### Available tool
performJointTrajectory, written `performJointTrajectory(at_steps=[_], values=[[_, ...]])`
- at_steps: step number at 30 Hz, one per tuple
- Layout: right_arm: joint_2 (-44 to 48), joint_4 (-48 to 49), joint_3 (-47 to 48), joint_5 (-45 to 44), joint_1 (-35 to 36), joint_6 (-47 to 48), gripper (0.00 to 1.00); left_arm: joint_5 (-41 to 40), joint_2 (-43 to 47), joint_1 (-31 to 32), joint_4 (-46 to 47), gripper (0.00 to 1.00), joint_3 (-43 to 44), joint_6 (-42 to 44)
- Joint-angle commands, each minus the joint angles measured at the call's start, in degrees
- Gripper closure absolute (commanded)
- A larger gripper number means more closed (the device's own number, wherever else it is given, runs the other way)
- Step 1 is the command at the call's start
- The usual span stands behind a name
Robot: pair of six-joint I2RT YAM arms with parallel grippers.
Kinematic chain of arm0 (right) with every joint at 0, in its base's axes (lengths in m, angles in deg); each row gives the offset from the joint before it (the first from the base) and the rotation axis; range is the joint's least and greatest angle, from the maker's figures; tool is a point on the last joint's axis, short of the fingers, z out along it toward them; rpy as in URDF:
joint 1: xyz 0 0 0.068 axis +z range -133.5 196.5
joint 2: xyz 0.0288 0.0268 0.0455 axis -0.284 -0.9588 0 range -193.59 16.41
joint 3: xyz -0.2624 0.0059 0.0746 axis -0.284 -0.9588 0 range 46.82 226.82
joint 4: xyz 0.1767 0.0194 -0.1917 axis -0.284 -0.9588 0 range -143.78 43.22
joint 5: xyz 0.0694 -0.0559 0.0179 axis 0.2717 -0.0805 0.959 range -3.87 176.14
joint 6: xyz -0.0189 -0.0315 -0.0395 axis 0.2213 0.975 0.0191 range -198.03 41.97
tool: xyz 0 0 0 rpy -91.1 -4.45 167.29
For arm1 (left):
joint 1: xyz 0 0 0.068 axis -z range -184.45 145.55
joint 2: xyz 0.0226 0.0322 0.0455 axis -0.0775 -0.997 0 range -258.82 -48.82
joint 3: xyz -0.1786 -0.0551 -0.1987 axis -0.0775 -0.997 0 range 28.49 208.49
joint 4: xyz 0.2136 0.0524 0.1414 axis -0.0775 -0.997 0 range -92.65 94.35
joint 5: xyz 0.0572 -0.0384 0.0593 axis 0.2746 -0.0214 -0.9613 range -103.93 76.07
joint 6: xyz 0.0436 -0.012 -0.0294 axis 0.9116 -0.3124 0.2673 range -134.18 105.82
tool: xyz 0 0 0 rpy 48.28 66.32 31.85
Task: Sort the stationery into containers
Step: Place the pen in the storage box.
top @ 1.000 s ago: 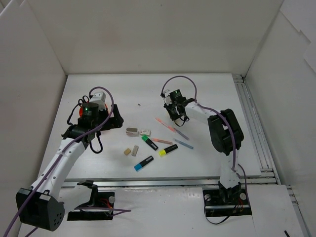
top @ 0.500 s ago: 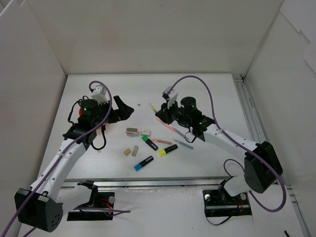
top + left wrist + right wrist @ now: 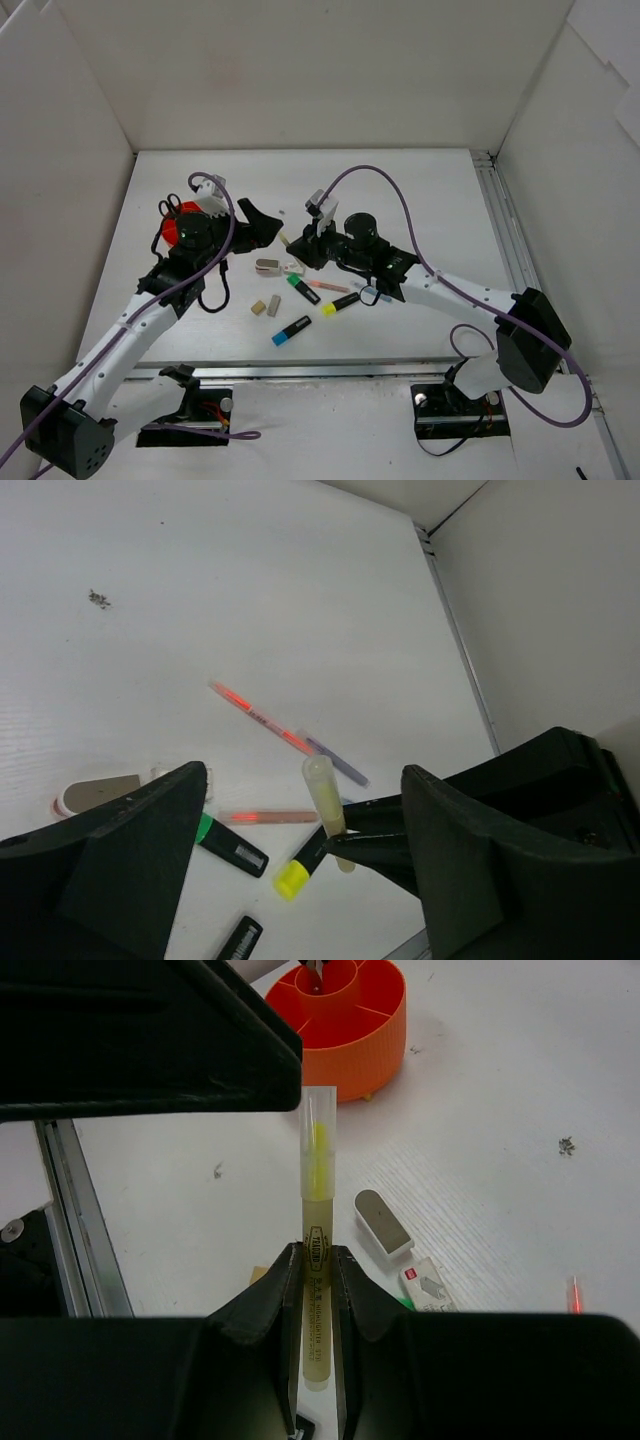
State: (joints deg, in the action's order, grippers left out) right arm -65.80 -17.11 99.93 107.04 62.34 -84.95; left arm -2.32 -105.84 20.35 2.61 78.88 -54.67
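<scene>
A: Right wrist view, what do I hold?
B: My right gripper [image 3: 317, 1260], low centre, clamps a pale yellow pen [image 3: 317, 1200]. Orange holder [image 3: 378, 1035] sits top centre.
A: Left?
B: My left gripper [image 3: 303, 780] gapes wide, gripping nothing.

My right tool [image 3: 316, 1260] is black. The pen [image 3: 318, 1210] it grips is pale translucent yellow, with a brighter yellow core and dark print on the barrel. The holder [image 3: 345, 1020] near the surface's left edge is orange-red with a finely ribbed wall. The surface [image 3: 420, 200] is white. The black highlighters differ at the ends: a green-ended highlighter [image 3: 303, 289], a yellow-ended highlighter [image 3: 340, 303] and a blue-ended highlighter [image 3: 291, 330]. The erasers [image 3: 258, 308] are beige. One thin pen [image 3: 262, 718] is pink-orange and the lilac pen [image 3: 335, 759] lies beside it.
</scene>
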Motion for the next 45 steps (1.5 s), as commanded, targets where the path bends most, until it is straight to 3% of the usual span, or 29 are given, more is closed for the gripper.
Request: performJointTrajectory(at_steps=[1, 2, 3, 5, 16, 17, 18, 19, 21, 22, 24, 25, 28, 36, 40, 45], values=[[1.9, 6.2, 4.2, -2.4, 1.6, -1.5, 1.0, -3.4, -1.0, 1.1, 4.3, 0.3, 1.8, -0.5], [1.8, 6.4, 4.2, -2.9, 1.9, -1.6, 1.0, -3.2, -1.3, 1.1, 4.3, 0.37, 1.9, -0.5], [1.8, 6.5, 4.4, -3.3, 2.6, -1.4, 1.0, -3.0, -2.0, 1.7, 4.4, 0.63, 2.3, -0.5], [1.4, 6.6, 4.7, -5.4, 3.0, -1.3, 1.0, -2.7, -2.4, 1.7, 4.0, 0.78, 2.9, 0.1], [-1.3, 7.3, 8.0, -8.4, 4.3, -0.2, 1.0, -2.7, -2.8, 3.0, 4.5, 0.79, 2.6, 0.7], [-1.5, 7.4, 8.1, -8.4, 4.4, -0.1, 1.0, -2.8, -2.7, 3.0, 4.7, 0.84, 2.3, 0.6], [-1.7, 7.3, 8.5, -8.2, 4.6, 0.1, 1.0, -3.0, -2.7, 3.0, 4.6, 0.98, 2.4, 0.5], [-2.0, 7.3, 8.6, -8.2, 4.5, 0.1, 0.97, -3.6, -2.7, 3.0, 4.4, 1.0, 2.5, 0.3], [-2.2, 7.2, 8.6, -8.9, 4.5, -0.1, 0.86, -4.3, -2.6, 3.0, 3.9, 1.0, 2.7, 1.1], [-2.1, 7.1, 8.4, -9.2, 4.4, -0.5, 0.68, -5.4, -2.5, 3.0, 3.7, 1.0, 3.0, 1.6], [-1.2, 6.7, 8.0, -9.9, 4.6, -0.4, 0.5, -8.5, -1.6, 3.0, 2.6, 1.0, 3.4, 3.2], [-0.8, 6.2, 7.2, -10.0, 4.5, -0.1, 0.34, -11.3, -1.3, 3.0, 2.0, 1.0, 3.8, 4.0], [0.9, 3.6, 5.7, -11.6, 4.3, 0.7, 0.19, -20.8, 0.3, 3.0, -0.9, 1.0, 4.8, 7.7], [7.0, -2.6, -0.6, -18.3, 1.2, 0.7, 0.14, -38.9, 2.2, -7.3, 0.6, 1.0, 2.9, 14.3], [9.3, -3.6, -3.3, -23.1, -0.6, 2.5, 0.14, -41.0, -1.0, -16.7, 4.9, 1.0, 0.8, 14.2], [11.3, -6.6, -3.6, -24.2, -3.3, 4.7, 0.13, -40.6, -6.3, -21.5, 12.2, 1.0, 0.4, 15.4]])
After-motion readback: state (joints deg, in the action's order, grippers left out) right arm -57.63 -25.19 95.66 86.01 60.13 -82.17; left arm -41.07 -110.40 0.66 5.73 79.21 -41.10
